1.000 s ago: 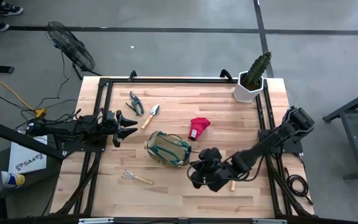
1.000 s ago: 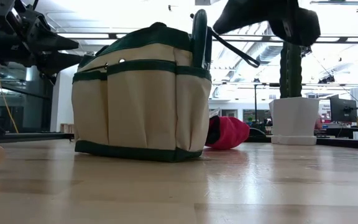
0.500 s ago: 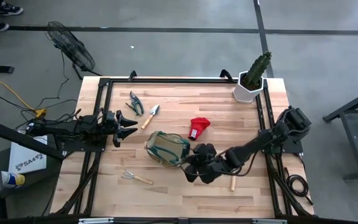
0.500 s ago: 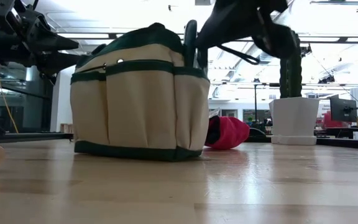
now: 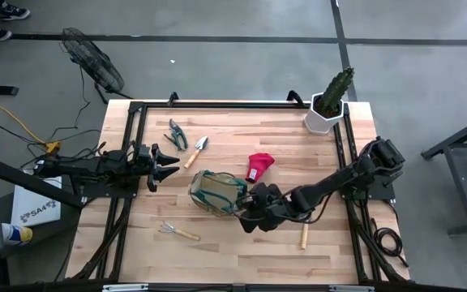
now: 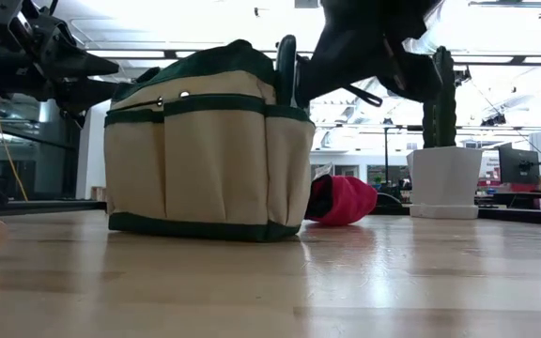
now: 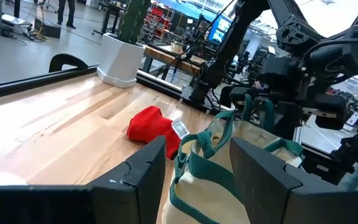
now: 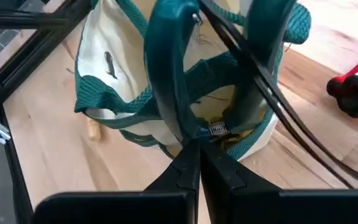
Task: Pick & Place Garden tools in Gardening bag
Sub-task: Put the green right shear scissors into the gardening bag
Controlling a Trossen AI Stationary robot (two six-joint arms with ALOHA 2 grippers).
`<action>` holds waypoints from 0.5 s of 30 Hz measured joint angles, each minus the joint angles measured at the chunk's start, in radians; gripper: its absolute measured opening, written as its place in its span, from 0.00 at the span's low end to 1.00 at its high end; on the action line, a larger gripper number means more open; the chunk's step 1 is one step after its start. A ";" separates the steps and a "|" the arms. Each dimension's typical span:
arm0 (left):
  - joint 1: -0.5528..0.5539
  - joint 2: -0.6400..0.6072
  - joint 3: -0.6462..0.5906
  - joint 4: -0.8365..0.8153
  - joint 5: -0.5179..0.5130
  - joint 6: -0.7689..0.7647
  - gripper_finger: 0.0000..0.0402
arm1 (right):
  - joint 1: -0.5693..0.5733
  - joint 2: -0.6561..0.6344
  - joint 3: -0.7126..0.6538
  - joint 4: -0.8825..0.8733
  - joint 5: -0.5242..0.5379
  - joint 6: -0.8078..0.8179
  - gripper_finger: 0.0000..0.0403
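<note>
The tan gardening bag (image 5: 216,193) with green trim stands on its base at the table's middle, mouth open. My right gripper (image 5: 255,212) is at the bag's right rim, shut on pruning shears (image 8: 166,74) with dark green handles. The handles reach over the bag's mouth (image 8: 219,106). In the low view one handle (image 6: 287,68) stands just above the bag's right top edge. My left gripper (image 5: 167,166) waits open at the table's left edge, pointing level at the bag. Other garden tools lie flat on the table: shears (image 5: 177,134), a trowel (image 5: 197,151), a hand rake (image 5: 177,232) and the red glove (image 5: 259,166). My right gripper pinches the shears between its two fingers at the end where the two handles meet, beside the small spring (image 8: 215,129). The fingers slant down from the table's right side. The handles point away from the fingers over the bag's mouth, clear of the table. The fingers hide the blades.
A green cactus in a white pot (image 5: 329,104) stands at the far right corner. A wooden-handled tool (image 5: 303,237) lies near the front right, under my right arm. Black frame rails (image 5: 136,138) run along the table's left, right and far sides.
My right gripper has carried the shears toward the table's left, from right of the bag to its right rim, sinking a little. It stays shut. The shears' handles now reach over the bag's mouth.
</note>
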 joint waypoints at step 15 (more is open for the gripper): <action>0.000 0.000 0.000 0.004 -0.002 -0.003 0.43 | -0.028 -0.018 0.000 -0.035 0.047 -0.005 0.01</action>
